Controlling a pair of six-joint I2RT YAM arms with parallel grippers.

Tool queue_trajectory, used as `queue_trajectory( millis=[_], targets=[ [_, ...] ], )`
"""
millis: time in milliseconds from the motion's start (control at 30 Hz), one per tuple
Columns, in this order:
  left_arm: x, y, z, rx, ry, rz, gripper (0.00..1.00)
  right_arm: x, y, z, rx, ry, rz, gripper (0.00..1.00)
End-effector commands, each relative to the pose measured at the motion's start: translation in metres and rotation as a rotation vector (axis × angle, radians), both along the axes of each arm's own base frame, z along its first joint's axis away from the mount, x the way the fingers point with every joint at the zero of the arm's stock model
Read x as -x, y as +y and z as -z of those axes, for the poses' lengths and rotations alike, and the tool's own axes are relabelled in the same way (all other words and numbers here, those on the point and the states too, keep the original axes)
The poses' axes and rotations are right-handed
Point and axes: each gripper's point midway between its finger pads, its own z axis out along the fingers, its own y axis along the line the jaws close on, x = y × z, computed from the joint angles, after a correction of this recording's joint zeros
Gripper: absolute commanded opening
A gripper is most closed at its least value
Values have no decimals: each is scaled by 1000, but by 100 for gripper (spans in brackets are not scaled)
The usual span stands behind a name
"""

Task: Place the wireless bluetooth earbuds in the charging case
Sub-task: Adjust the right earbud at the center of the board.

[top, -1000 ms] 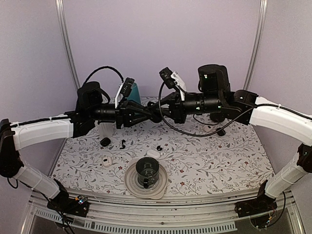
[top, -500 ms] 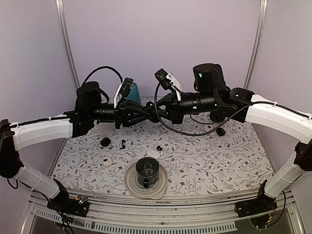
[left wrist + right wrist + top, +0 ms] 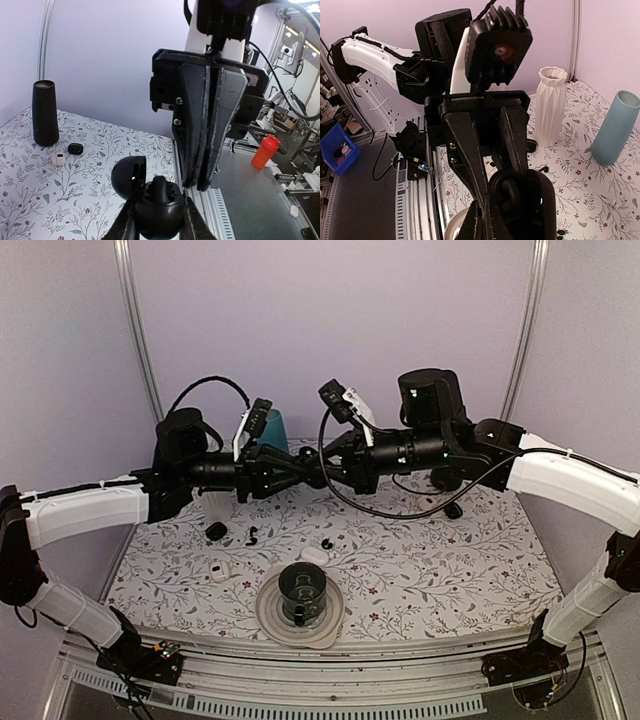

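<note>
My left gripper (image 3: 308, 473) (image 3: 160, 212) is held above the table, shut on the black charging case (image 3: 159, 215) (image 3: 522, 210). The case's lid (image 3: 128, 177) stands open to the left. A glossy black earbud (image 3: 161, 189) sits in the case's top. My right gripper (image 3: 326, 466) (image 3: 488, 217) meets it from the right, shut, with its fingertips (image 3: 201, 184) just beside the case; I see nothing between them. More small black earbuds (image 3: 252, 536) (image 3: 327, 543) lie on the floral table.
Below the grippers stands a dark cup on a round plate (image 3: 272, 615). A black pod (image 3: 215, 531) and small white pieces (image 3: 219, 570) (image 3: 314, 554) lie nearby. A white vase (image 3: 551, 105), a teal vase (image 3: 615, 127) and a black vase (image 3: 44, 112) stand at the back.
My right arm has shifted slightly left and up against the left gripper. The left arm has held still with the case.
</note>
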Motion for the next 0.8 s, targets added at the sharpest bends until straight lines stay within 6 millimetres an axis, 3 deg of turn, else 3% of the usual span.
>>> queue_trajectory(
  millis=[0, 233, 367, 500, 767],
  targets=[
    [-7, 8, -12, 35, -31, -56, 0, 18, -8, -27, -59, -29, -47, 4],
    [-17, 16, -11, 39, -24, -128, 0, 19, -22, -40, -90, -50, -21, 5],
    [-26, 27, -13, 52, -17, -193, 0, -1, -41, -29, -77, -37, 71, 13],
    [-32, 39, -18, 79, -21, -259, 0, -20, -56, -9, -59, -2, 145, 24],
    [-41, 57, -28, 118, -34, -356, 0, -61, -62, 57, 29, 106, 274, 41]
  ],
)
